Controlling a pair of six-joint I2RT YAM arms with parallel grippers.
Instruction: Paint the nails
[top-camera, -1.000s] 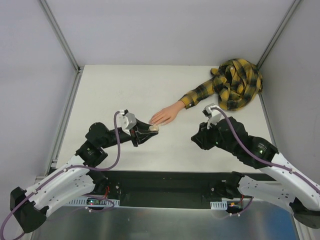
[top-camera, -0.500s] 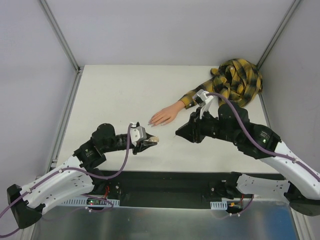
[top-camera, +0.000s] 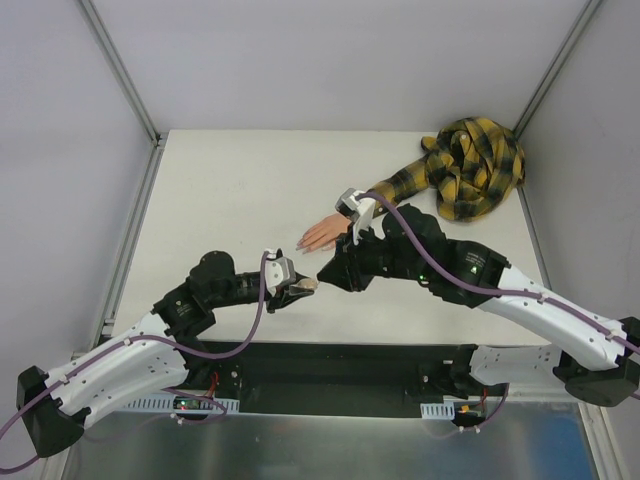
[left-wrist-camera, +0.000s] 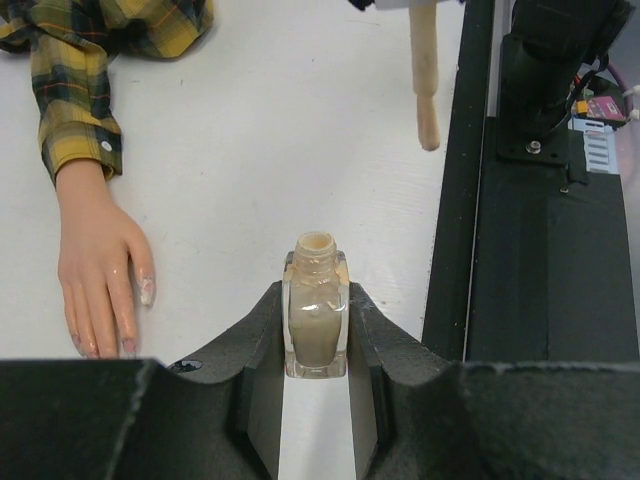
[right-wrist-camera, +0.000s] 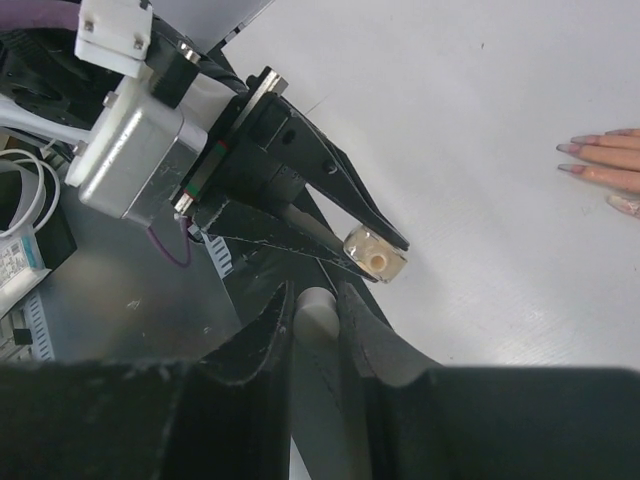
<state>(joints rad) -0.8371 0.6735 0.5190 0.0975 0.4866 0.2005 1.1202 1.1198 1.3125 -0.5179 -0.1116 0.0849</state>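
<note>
The peach mannequin hand (top-camera: 322, 233) lies palm down at mid-table, its plaid sleeve (top-camera: 400, 185) running back right. Its pale nails (right-wrist-camera: 567, 148) tip the fingers at the right edge of the right wrist view, and they also show in the left wrist view (left-wrist-camera: 128, 343). My left gripper (top-camera: 297, 287) is shut on a small open beige bottle (left-wrist-camera: 317, 310), just near of the hand. My right gripper (top-camera: 328, 274) is shut on a pale brush cap (right-wrist-camera: 315, 310), right beside the bottle (right-wrist-camera: 375, 254). The cream brush stick (left-wrist-camera: 425, 80) hangs above and right of the bottle's mouth.
The rest of the plaid shirt (top-camera: 475, 165) is heaped at the back right corner. A black strip with electronics (left-wrist-camera: 520, 250) runs along the near table edge. Metal frame rails (top-camera: 120, 70) border the table at both sides.
My right arm has swung left from beside the sleeve to just right of the bottle. My left gripper has drawn the bottle back from the hand's fingertips toward the near edge.
</note>
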